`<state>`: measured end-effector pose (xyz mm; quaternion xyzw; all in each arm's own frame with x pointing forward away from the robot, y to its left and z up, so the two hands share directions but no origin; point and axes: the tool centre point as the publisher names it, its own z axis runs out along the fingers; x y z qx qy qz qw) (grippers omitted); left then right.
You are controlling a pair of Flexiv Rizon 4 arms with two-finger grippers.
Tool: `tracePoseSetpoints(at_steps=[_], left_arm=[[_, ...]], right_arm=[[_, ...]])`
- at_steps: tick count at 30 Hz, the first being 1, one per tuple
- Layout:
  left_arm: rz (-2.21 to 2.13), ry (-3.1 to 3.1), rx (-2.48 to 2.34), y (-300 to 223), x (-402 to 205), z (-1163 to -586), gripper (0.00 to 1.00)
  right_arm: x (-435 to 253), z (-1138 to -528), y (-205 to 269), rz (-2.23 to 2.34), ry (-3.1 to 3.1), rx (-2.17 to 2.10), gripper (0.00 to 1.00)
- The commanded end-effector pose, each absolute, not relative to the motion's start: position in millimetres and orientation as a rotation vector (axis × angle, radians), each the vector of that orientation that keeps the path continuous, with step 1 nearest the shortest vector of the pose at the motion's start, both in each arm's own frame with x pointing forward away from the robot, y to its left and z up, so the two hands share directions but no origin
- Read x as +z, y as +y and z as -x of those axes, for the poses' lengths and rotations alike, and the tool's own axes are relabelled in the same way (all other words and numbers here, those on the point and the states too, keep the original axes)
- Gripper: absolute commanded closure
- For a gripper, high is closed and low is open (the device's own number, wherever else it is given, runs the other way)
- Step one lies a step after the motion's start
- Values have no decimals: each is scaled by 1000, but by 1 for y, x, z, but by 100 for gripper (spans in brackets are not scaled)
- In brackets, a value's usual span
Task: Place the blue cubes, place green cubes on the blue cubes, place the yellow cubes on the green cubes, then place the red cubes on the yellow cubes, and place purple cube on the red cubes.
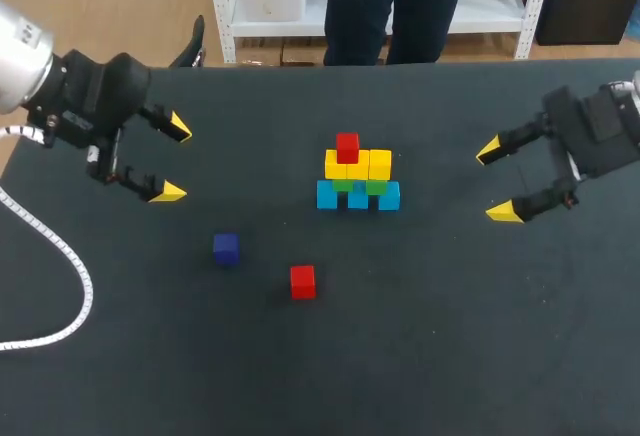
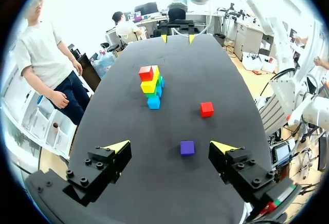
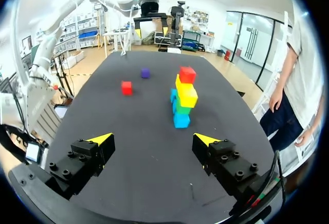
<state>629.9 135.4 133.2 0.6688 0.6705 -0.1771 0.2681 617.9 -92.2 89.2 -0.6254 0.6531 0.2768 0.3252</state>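
Cube pyramid (image 1: pixel 357 178) on worktop (image 1: pixel 450 356), rows running arm to arm, w/ top red cube (image 1: pixel 347 146). Loose red cube (image 1: pixel 302 281) & purple cube (image 1: pixel 226 248) lie robot-side of it. L pincer (image 1: pixel 172 159), R pincer (image 1: pixel 498 181) flank it, both spread, tips inward.

Matt, dark, cloth-like table (image 1: pixel 450 356) under left gripper (image 1: pixel 174 159). Cube stack (image 1: pixel 357 178) ahead of it: smooth w/ slight sheen. Gripper body matt blk.
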Motion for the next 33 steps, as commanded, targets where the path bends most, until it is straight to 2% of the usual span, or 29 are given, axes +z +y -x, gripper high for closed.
tracePoseSetpoints(at_steps=[1, 11, 33], left_arm=[[-1803, 1803, -478, 137, 133, -629, 0], [-1803, 1803, -478, 137, 133, -629, 0], [-1803, 1803, -478, 137, 133, -629, 0]], right_arm=[[96, -576, -81, 1588, 1744, 636, 0], [86, -537, -22, 1611, 1695, 709, 0], [35, -541, 78, 1750, 1656, 768, 0]])
